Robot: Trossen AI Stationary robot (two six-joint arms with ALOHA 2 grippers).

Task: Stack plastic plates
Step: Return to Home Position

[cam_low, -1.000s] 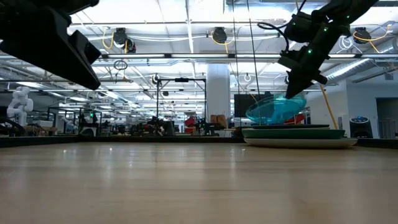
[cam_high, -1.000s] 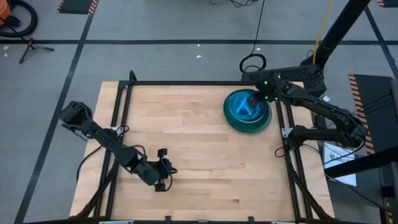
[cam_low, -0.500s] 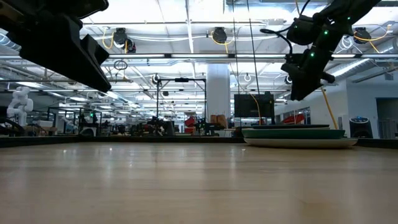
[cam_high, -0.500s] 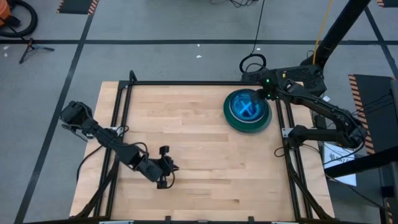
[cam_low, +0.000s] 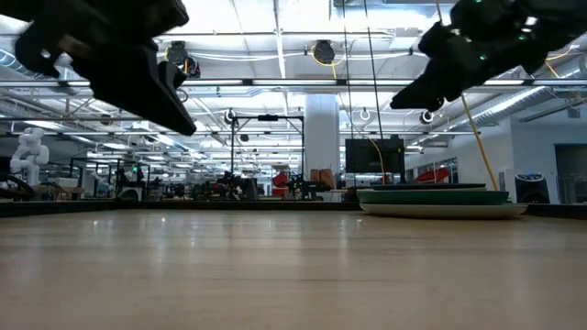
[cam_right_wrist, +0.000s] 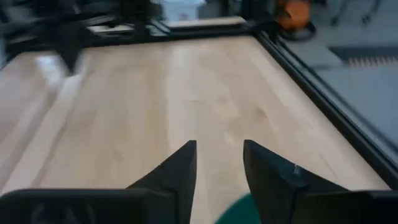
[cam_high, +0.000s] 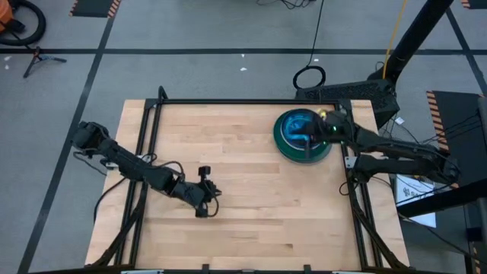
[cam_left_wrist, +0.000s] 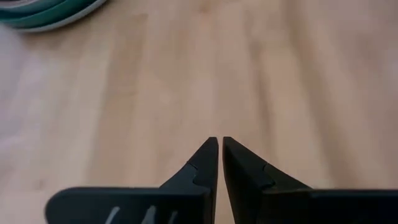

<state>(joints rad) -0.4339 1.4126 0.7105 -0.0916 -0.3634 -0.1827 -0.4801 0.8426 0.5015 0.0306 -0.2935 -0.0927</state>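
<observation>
The plastic plates sit in one stack at the table's far right. A translucent cyan plate (cam_high: 297, 128) lies on top, over a large dark green plate (cam_high: 288, 152) and a grey one (cam_low: 440, 210) resting on the table. My right gripper (cam_high: 310, 137) hovers open above the stack, pointing toward the table's left, with nothing between its fingers (cam_right_wrist: 219, 152). The stack's green rim (cam_right_wrist: 235, 214) shows just under them. My left gripper (cam_high: 202, 210) is shut and holds nothing, hanging over bare wood at the near left (cam_left_wrist: 219, 146).
A black frame (cam_high: 228, 101) runs along the table's far and side edges. Bare wood (cam_high: 251, 205) spreads between the two grippers. The stack's edge (cam_left_wrist: 50, 12) shows far off in the left wrist view.
My right gripper has opened and let go of the cyan plate, which had been tilted above the stack and now lies flat on top of it. The gripper has then risen and tipped toward level over the stack. My left arm has drifted slightly toward the table's right.
</observation>
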